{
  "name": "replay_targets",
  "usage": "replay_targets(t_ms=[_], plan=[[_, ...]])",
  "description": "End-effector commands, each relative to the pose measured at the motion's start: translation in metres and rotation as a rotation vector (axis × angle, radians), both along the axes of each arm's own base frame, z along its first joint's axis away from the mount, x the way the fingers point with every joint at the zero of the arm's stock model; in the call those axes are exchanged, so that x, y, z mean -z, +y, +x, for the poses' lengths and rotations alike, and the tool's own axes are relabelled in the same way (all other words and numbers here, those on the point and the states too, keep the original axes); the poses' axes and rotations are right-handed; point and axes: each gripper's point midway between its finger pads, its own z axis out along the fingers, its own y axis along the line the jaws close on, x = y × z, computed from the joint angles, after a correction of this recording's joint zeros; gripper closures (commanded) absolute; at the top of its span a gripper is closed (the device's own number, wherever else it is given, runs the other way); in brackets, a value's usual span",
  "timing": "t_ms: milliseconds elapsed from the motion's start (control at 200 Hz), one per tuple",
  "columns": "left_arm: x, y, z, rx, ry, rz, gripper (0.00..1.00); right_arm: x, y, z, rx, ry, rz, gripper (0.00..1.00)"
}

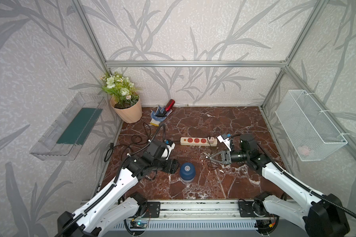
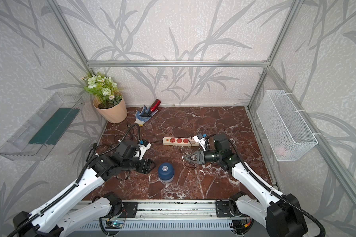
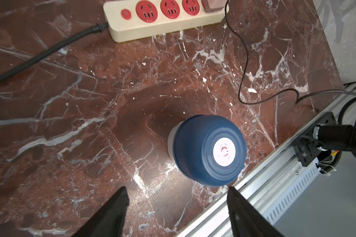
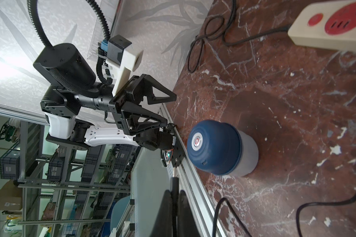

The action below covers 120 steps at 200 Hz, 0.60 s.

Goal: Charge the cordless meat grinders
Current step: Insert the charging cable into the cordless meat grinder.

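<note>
A lab's mock home booth: aluminium frame [image 1: 193, 64], wallpapered panels [image 1: 193, 30], storage racks [image 4: 70, 182] beyond.

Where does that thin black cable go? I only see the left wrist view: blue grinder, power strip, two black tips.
Observer: The cable ends in the right hand, pinched shut, right of the grinder.
Operator: Where would it plug in?
Observer: The right wrist view shows a small notch low on the grinder's side; whether it is a socket, I cannot tell.
Operator: Anything else around?
Observer: A flowerpot, glove and red bottle by the back wall.
</note>
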Motion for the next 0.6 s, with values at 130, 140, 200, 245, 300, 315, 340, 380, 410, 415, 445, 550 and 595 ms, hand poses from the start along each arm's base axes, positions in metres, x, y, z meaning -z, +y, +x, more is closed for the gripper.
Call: replay_targets(t_ms=[130, 140, 200, 245, 300, 315, 340, 380, 410, 415, 445, 550, 595], plan=[[-0.026, -0.029, 0.01, 0.052, -0.162, -0.055, 0.21, 0.027, 0.011, -0.039, -0.104, 0.086, -0.048, 0.98], [-0.025, -0.03, 0.009, 0.059, -0.155, -0.052, 0.21, 0.028, 0.012, -0.04, -0.107, 0.086, -0.049, 0.98], [-0.02, -0.038, 0.003, 0.116, -0.116, -0.02, 0.21, 0.032, 0.015, -0.042, -0.119, 0.092, -0.051, 0.98], [-0.015, -0.042, 0.0, 0.156, -0.093, 0.028, 0.21, 0.035, 0.017, -0.042, -0.12, 0.098, -0.051, 0.98], [-0.008, -0.044, -0.003, 0.196, -0.075, 0.094, 0.21, 0.04, 0.017, -0.041, -0.12, 0.097, -0.049, 0.98], [-0.007, -0.045, -0.003, 0.203, -0.075, 0.108, 0.21, 0.041, 0.017, -0.04, -0.118, 0.095, -0.049, 0.98], [-0.003, -0.046, -0.004, 0.218, -0.07, 0.129, 0.21, 0.042, 0.018, -0.039, -0.109, 0.116, -0.049, 0.98], [0.001, -0.048, -0.004, 0.231, -0.065, 0.143, 0.21, 0.044, 0.018, -0.039, -0.104, 0.12, -0.045, 0.98], [0.004, -0.052, -0.004, 0.239, -0.067, 0.139, 0.21, 0.044, 0.019, -0.038, -0.101, 0.123, -0.042, 0.98], [0.004, -0.053, -0.004, 0.241, -0.068, 0.138, 0.21, 0.045, 0.019, -0.038, -0.102, 0.125, -0.041, 0.98], [0.006, -0.056, -0.004, 0.251, -0.065, 0.13, 0.21, 0.044, 0.02, -0.037, -0.102, 0.122, -0.037, 0.98], [0.008, -0.06, -0.003, 0.27, -0.052, 0.152, 0.21, 0.044, 0.021, -0.036, -0.111, 0.119, -0.032, 0.98], [0.008, -0.059, -0.003, 0.283, -0.042, 0.177, 0.21, 0.044, 0.022, -0.036, -0.117, 0.118, -0.031, 0.98]])
